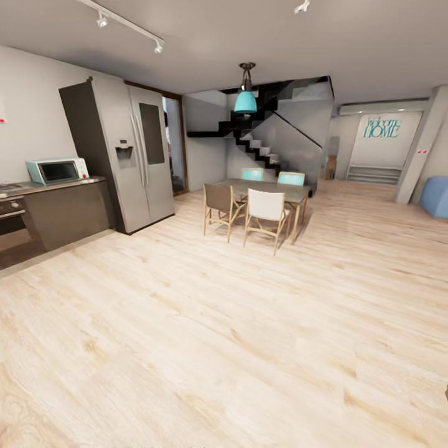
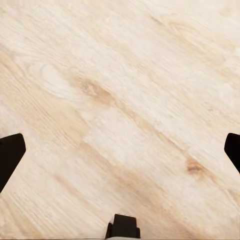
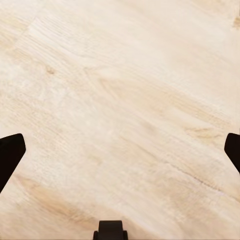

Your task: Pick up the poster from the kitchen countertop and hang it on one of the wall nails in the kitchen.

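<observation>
A stretch of kitchen countertop (image 1: 59, 184) is seen at the left edge of the head view, dark-fronted below, butting against a tall steel refrigerator (image 1: 127, 155). A pale teal microwave (image 1: 57, 170) is set on the countertop near its refrigerator end. Part of a hob and oven front (image 1: 9, 208) is visible at the countertop's far-left end. The poster cannot be located on the visible stretch of countertop; the nails cannot be made out on the grey wall above it.

Beyond the refrigerator, a dining table (image 1: 264, 188) is ringed by four chairs, two brown or white on the near side and two teal on the far side. A teal pendant lamp (image 1: 245, 99) hangs above the table. A black staircase (image 1: 258, 146) rises behind it. Light wood floor (image 1: 224, 323) covers the foreground.

In the left wrist view, the left gripper (image 2: 120, 150) is recorded with its dark fingertips (image 2: 10, 155) at opposite margins, spread wide, nothing between them, wood planks beneath. The right gripper (image 3: 120, 150) is likewise spread apart over bare planks, fingertips (image 3: 10, 152) holding nothing.
</observation>
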Controlling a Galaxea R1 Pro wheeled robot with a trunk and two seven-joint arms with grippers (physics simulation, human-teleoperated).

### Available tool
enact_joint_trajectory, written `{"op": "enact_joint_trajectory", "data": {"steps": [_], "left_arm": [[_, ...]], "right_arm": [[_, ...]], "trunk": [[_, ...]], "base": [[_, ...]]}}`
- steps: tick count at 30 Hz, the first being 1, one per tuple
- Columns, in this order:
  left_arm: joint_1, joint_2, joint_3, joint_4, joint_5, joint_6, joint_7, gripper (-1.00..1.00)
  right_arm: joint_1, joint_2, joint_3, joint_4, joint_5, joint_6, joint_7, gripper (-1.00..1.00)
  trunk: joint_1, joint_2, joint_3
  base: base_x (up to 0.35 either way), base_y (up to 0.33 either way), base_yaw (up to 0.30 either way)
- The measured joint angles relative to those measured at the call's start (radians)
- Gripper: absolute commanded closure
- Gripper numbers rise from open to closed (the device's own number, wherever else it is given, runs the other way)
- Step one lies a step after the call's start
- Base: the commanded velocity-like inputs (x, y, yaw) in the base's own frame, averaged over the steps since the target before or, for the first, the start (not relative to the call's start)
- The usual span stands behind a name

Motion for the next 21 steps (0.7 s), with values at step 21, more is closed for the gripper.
{"op": "enact_joint_trajectory", "data": {"steps": [21], "left_arm": [[0.000, 0.000, 0.023, 0.001, 0.000, 0.001, 0.000, -1.00]], "right_arm": [[0.000, -0.001, 0.033, -0.002, 0.000, -0.002, 0.003, -1.00]], "trunk": [[0.000, 0.000, -0.007]], "base": [[0.147, -0.135, 0.179]]}}
